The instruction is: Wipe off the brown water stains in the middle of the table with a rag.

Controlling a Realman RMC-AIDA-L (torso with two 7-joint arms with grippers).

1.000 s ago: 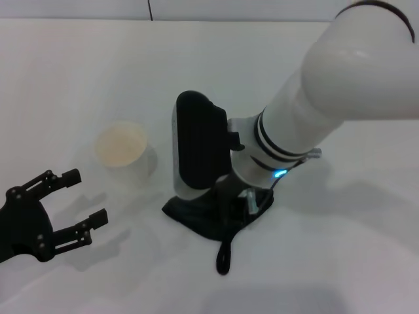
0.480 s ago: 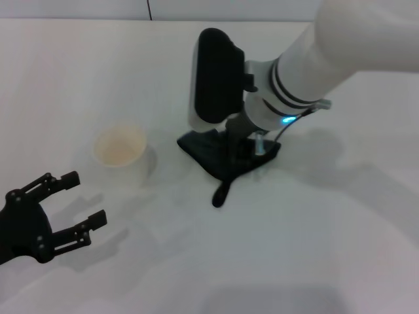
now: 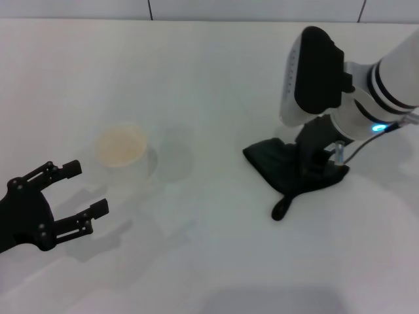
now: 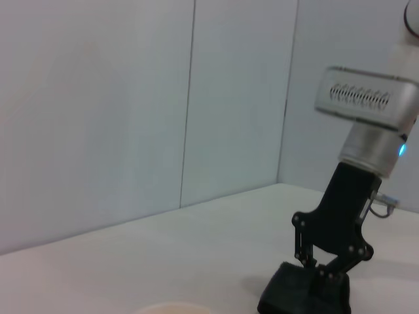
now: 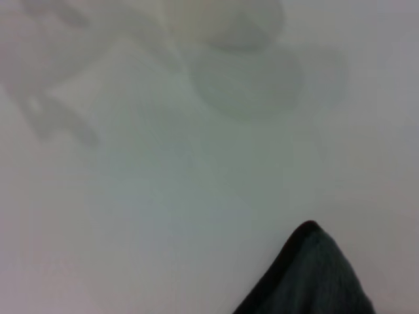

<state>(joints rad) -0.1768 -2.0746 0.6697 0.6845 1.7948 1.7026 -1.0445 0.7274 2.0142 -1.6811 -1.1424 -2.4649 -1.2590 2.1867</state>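
The dark green-black rag (image 3: 275, 163) lies on the white table (image 3: 209, 78) at the right, its loop tag (image 3: 280, 209) trailing toward the front. My right gripper (image 3: 315, 169) stands on the rag from above, fingers closed into the cloth. From the left wrist view it (image 4: 329, 273) pinches the rag (image 4: 291, 297). A corner of the rag (image 5: 314, 275) shows in the right wrist view. No brown stain shows on the table in any view. My left gripper (image 3: 88, 188) hovers open and empty at the front left.
A white cup (image 3: 121, 154) with a pale beige inside stands left of centre, just beyond my left gripper. It also shows blurred in the right wrist view (image 5: 222, 19). A pale wall (image 4: 131, 104) rises behind the table.
My right gripper has dragged the rag from the front centre away from me and then far to the right. The cup and my left gripper have stayed in place.
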